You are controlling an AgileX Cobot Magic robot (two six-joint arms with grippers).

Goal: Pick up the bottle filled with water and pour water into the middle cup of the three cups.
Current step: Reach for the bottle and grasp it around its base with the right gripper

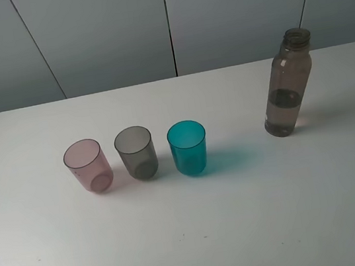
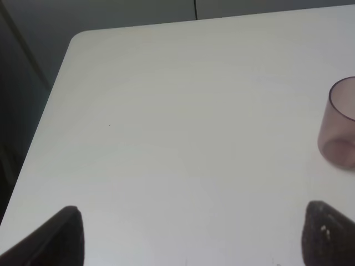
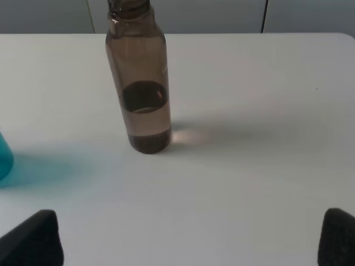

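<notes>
One view shows middle cup (image 1: 136, 152); overhead.

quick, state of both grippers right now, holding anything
left gripper: open, holding nothing
right gripper: open, holding nothing; the bottle stands apart from it

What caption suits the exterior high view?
Pink cup, middle cup, teal cup in a row; bottle upright at right.

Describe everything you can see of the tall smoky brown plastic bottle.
The tall, slim bottle of transparent smoky brown-grey plastic stands upright on the white table, to the right of the teal plastic tumbler and well apart from it. Its narrow threaded neck is uncapped. Water fills less than half of it. Only the table touches it.
</notes>
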